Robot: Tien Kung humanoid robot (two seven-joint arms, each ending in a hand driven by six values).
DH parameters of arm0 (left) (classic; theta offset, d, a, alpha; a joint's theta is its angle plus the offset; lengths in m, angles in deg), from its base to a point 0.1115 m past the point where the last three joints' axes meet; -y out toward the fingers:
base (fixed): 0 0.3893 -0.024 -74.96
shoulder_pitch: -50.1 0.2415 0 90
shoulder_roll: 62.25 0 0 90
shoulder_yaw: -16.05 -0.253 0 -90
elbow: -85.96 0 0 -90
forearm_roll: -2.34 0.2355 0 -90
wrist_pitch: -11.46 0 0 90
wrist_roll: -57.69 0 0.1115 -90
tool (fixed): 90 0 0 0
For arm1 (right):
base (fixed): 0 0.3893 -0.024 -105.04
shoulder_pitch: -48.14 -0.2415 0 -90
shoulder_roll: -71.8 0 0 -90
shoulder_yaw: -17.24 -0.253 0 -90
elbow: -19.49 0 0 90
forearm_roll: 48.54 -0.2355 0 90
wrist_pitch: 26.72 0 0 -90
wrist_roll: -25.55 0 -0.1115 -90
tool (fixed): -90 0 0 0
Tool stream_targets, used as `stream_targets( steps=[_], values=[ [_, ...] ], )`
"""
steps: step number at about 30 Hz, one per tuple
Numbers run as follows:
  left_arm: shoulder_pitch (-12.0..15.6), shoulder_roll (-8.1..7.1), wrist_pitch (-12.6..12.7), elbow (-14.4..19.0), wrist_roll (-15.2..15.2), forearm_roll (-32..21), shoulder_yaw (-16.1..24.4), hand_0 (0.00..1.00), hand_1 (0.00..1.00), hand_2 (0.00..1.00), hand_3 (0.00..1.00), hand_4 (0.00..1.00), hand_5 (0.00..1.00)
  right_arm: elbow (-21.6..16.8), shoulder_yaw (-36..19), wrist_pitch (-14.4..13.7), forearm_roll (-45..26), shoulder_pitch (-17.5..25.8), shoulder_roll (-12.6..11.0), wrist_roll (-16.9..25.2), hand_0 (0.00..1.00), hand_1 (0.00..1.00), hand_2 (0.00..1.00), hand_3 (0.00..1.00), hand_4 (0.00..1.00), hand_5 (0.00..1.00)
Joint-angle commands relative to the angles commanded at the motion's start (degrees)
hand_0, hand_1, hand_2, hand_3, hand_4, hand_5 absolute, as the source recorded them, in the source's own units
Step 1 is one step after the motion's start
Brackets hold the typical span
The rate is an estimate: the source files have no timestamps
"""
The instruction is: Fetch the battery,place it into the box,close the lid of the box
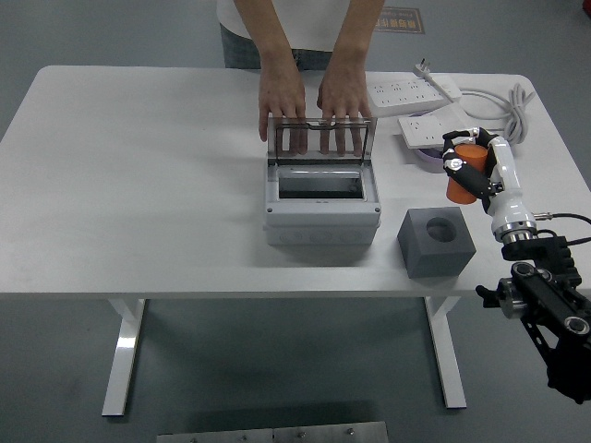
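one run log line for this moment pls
right robot hand: shut on orange battery, clear of grey holder | box: lid held open by person's hands | left arm: not in view

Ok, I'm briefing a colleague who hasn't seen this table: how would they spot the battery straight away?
Start at the grey box with its clear lid up, mid-table, and go right past the dark grey foam block with a round hole. Just above that block, the robot's right hand grips the battery. It is a short cylinder and the only orange thing there.
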Motion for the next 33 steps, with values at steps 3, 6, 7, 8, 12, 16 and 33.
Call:
stream_targets(
  steps=[3, 6, 7, 8, 12, 16, 33],
  values=[
    [0.04, -0.05, 0.06, 0.01, 0.0, -0.19, -0.08, 0.632, 0.698, 0.573, 0.541, 0.5, 0.002, -1.57, -0.15, 0.21, 3.54, -0.88, -0.69, -2.61, 0.151, 0.205, 0.255, 0.314, 0.233, 0.144],
    [0.1, -0.1, 0.12, 0.03, 0.0, -0.35, -0.13, 0.632, 0.698, 0.573, 0.541, 0.5, 0.002, -3.15, -0.29, 0.97, 8.16, -2.21, -1.16, -5.96, 0.148, 0.201, 0.254, 0.314, 0.238, 0.133],
    [0.13, -0.12, 0.12, 0.04, 0.0, -0.37, -0.13, 0.632, 0.698, 0.573, 0.541, 0.5, 0.002, -3.65, -0.26, 1.49, 10.05, -2.79, -1.27, -7.24, 0.148, 0.201, 0.254, 0.314, 0.238, 0.133],
    [0.16, -0.14, 0.14, 0.05, 0.0, -0.41, -0.15, 0.632, 0.698, 0.573, 0.541, 0.5, 0.002, -4.06, -0.19, 2.01, 11.81, -3.31, -1.36, -8.35, 0.148, 0.201, 0.254, 0.314, 0.238, 0.133],
    [0.26, -0.22, 0.15, 0.1, 0.0, -0.4, -0.04, 0.632, 0.698, 0.573, 0.541, 0.5, 0.002, -5.35, 0.7, 4.61, 19.95, -6.0, -1.52, -13.41, 0.144, 0.197, 0.249, 0.314, 0.243, 0.107],
    [0.34, -0.39, 0.1, 0.17, 0.0, -0.19, 0.17, 0.632, 0.698, 0.573, 0.541, 0.5, 0.002, -6.09, 2.8, 6.68, 28.32, -9.18, -1.19, -18.2, 0.144, 0.197, 0.249, 0.314, 0.243, 0.107],
    [0.57, -0.98, -0.14, 0.32, 0.0, -0.08, 0.41, 0.632, 0.698, 0.573, 0.541, 0.5, 0.002, -1.6, 17.76, 11.07, 51.77, -18.29, 5.75, -28.13, 0.139, 0.192, 0.242, 0.312, 0.265, 0.063]
  ],
)
